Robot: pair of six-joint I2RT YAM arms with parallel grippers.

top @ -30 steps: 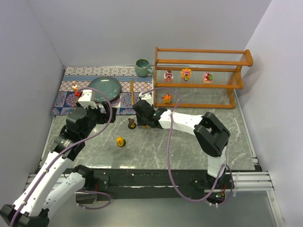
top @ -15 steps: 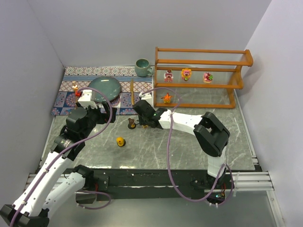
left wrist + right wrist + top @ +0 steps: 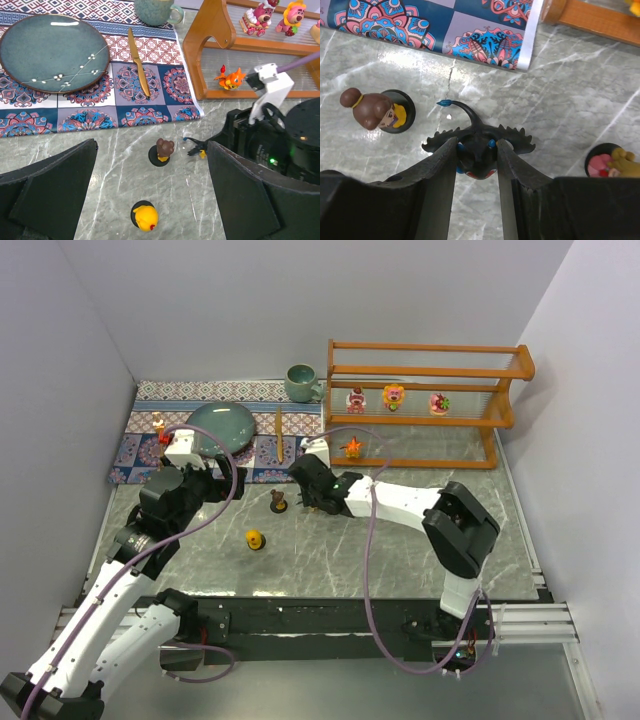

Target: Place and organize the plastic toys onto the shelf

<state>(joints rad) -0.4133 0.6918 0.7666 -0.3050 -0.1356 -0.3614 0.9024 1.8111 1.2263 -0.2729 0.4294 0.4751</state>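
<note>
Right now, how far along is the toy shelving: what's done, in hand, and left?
Done: four toys sit on the shelf: a pink bear, a yellow-maned bear and a pink figurine on the middle tier, an orange spiky creature on the bottom.
In hand: the right tool is pinching the dark winged creature.
Left: the brown-haired figure, yellow figure and a blonde figure on the marble, small figures on the mat.

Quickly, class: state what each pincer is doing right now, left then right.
Left pincer: open, holding nothing.
Right pincer: closed on the dark spiky toy.
</note>
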